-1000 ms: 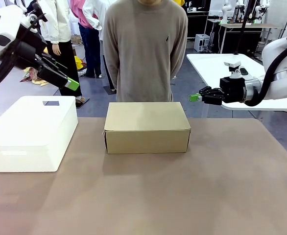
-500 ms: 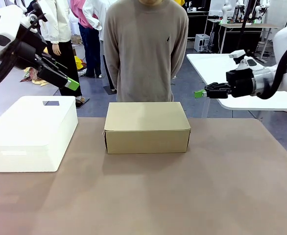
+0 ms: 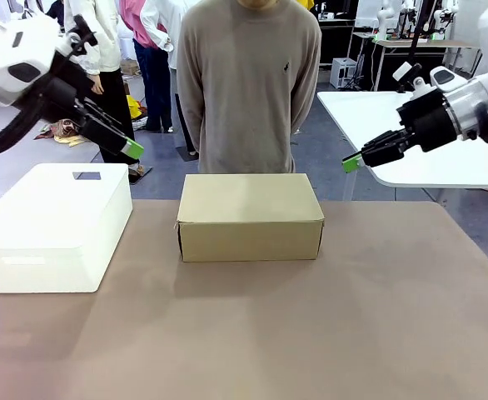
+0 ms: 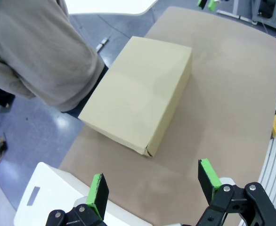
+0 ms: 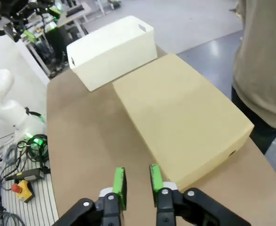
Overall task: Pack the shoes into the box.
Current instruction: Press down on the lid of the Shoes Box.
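The box [image 3: 250, 216] is seen shut, lid down, near the middle of the counter [image 3: 377, 317], close to the far edge where a person [image 3: 248, 83] stands. Its long axis runs across the counter, left to right. No shoes are visible; whether they are inside cannot be told.

Left claw [image 3: 132, 150]: held in the air above the bin [image 3: 54, 225], which sits by the counter's left edge. Jaws are spread wide, nothing between them, as confirmed in the left wrist view [image 4: 154, 186]. From there the box [image 4: 138, 92] lies ahead and below, well apart.

Right claw [image 3: 351, 163]: held in the air off the box's far right corner, above lid level. Jaws are narrow, only a slim gap between the green pads [image 5: 120, 184], nothing held [image 5: 137, 181]. In that view the box [image 5: 180, 117] lies just ahead and below, its near corner closest to the fingertips.

Judgement: the right arm is the nearer one to the box, so a lid lift would likely be taken from the right end. The lid must be opened before anything can be packed.
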Action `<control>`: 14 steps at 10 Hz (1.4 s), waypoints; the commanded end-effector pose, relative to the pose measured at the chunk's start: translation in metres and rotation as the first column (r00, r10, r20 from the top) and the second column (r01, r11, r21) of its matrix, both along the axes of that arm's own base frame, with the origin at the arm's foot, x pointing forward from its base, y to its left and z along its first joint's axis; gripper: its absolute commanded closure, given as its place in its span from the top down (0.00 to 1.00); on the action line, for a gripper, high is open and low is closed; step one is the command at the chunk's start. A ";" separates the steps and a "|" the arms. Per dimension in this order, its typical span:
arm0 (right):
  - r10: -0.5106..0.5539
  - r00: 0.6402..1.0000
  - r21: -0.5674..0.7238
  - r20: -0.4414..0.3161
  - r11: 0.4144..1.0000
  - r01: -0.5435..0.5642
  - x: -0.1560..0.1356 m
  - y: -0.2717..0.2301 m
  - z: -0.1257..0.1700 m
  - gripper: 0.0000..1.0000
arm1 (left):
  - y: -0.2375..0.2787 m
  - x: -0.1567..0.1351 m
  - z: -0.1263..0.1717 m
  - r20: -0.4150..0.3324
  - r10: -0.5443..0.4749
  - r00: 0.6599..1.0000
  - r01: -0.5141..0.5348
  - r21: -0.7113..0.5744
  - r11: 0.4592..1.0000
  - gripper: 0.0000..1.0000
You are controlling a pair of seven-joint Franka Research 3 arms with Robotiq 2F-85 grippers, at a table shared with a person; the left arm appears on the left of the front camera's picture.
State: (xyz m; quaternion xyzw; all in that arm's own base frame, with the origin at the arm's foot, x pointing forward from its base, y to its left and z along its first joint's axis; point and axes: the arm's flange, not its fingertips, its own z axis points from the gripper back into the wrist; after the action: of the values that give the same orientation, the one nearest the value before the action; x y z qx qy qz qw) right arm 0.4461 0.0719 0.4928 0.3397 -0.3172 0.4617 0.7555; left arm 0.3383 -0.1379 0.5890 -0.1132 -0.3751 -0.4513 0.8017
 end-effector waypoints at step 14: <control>-0.220 0.965 -0.214 0.140 0.945 0.247 -0.087 0.021 -0.002 1.00 | -0.099 0.101 0.000 -0.167 0.139 0.976 -0.136 0.029 0.990 0.00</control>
State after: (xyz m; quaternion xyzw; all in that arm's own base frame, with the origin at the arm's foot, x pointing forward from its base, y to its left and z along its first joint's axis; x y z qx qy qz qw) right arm 0.3680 0.0902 0.4954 0.2008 -0.3438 0.4335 0.8084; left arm 0.4282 -0.2306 0.5841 -0.1042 -0.3206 -0.4027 0.8510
